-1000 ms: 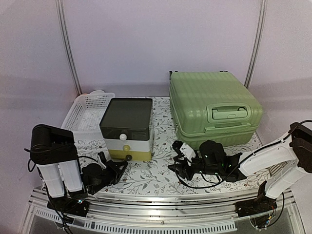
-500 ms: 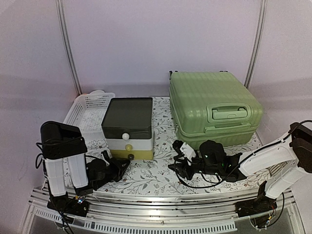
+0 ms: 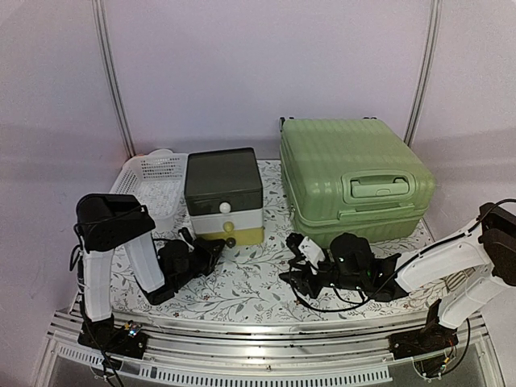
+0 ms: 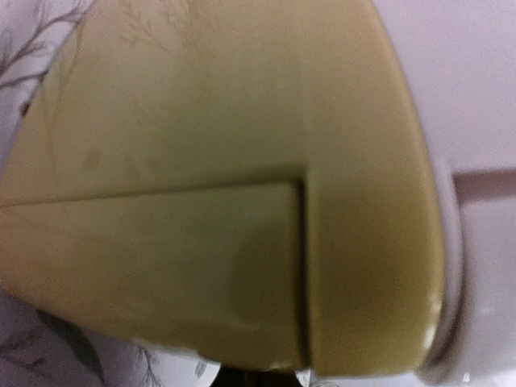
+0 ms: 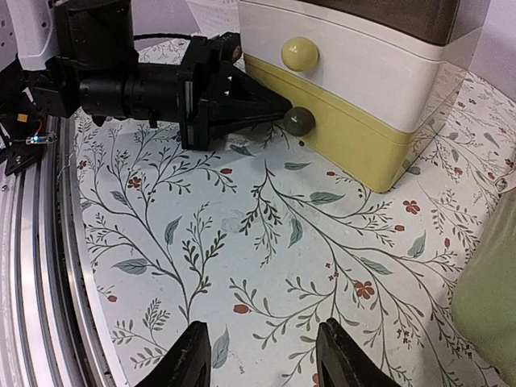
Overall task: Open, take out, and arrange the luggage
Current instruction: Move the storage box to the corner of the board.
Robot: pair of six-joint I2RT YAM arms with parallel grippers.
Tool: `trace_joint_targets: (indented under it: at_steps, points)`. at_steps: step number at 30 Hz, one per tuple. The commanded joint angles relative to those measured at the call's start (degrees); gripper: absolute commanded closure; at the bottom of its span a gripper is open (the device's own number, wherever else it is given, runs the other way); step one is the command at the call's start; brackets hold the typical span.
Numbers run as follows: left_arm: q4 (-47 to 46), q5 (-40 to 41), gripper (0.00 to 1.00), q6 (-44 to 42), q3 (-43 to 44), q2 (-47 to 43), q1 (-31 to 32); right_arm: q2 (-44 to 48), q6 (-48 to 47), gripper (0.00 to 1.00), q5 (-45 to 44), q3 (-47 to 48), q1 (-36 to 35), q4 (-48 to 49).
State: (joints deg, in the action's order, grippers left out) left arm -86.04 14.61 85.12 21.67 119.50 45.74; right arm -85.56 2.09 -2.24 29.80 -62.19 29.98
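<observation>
Top external view showed the two arms rising from the near edge of the desk [image 3: 242,294], which was covered in a floral cloth. On the near left, the left end effector [image 3: 211,251] lay low over the cloth with its fingers pressed together. The right wrist view put its tip [image 5: 282,109] against the dark knob [image 5: 297,121] of the yellow bottom drawer of a small drawer box [image 3: 223,197]. The tip touched the knob but did not pinch it. A yellow knob [image 5: 299,54] sat on the white drawer above. In the left wrist view a blurred yellow drawer front [image 4: 201,201] filled nearly everything. On the near right, the right end effector [image 3: 290,274] pointed left just above the cloth. Its two fingers [image 5: 193,355] stood apart with nothing between them. Behind and left of the drawer box stood a white mesh basket [image 3: 149,181], just beside it. At the far right lay the light-green suitcase [image 3: 355,181], closed. Its ribbed shell was uppermost and its recessed handle [image 3: 377,187] faced the arms. It was well apart from the left end effector and near, but not touching, the right arm.
</observation>
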Motion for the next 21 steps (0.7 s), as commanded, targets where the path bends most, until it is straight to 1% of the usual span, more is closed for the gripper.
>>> trace_joint_targets:
  at_steps: [1, 6, 11, 16, 19, 21]
  points:
    - [3.25, 1.65, 1.0, -4.22, 4.84, 0.22, -4.71, 1.57, -0.24, 0.55, 0.22, -0.65, 0.23, 0.13]
    - [7.2, 0.43, 1.0, -6.08, 9.21, 1.13, -7.7, 2.47, -0.03, 0.55, 0.47, -0.6, 0.26, -0.42]
    - [12.03, -3.68, 1.0, -7.96, 12.04, 1.85, -10.46, 3.52, 0.35, 0.55, 0.82, -0.67, 0.24, -1.25]
    - [12.52, -4.09, 1.0, -9.62, 9.12, -0.53, -10.7, 4.61, 0.68, 0.54, 1.76, -0.79, 0.26, -2.64]
    - [14.61, -5.07, 1.0, -11.49, 6.72, -4.18, -10.36, 5.56, 0.64, 0.54, 1.6, -1.34, 0.23, -3.56]
    - [16.26, -5.35, 0.98, -13.28, 4.25, -8.32, -9.97, 7.08, 0.58, 0.54, 1.28, -2.3, 0.36, -4.03]
